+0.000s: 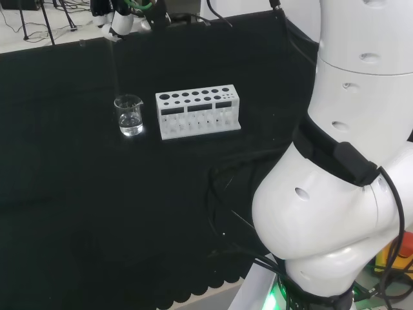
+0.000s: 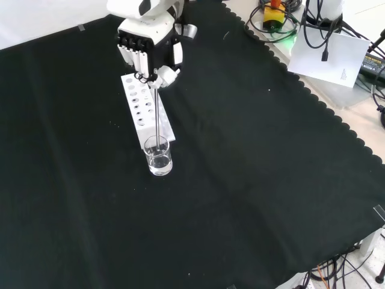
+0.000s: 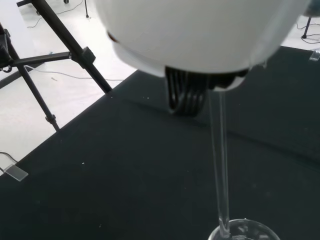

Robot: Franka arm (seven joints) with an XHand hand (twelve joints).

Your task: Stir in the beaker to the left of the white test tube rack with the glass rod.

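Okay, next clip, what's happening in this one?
The robot's hand holds a glass rod upright, its fingers curled round the rod's top. The rod's lower end reaches down into a small clear beaker with some clear liquid in it, so it looks set to stir or is stirring. In the head view the beaker stands just left of the white test tube rack on the black cloth; in the front view it stands in front of the rack's near end.

Beakers: one (image 2: 159, 158), just beside the rack
Test tube racks: one (image 2: 146, 112)
Glass rods: one (image 2: 157, 117), dipping into the beaker
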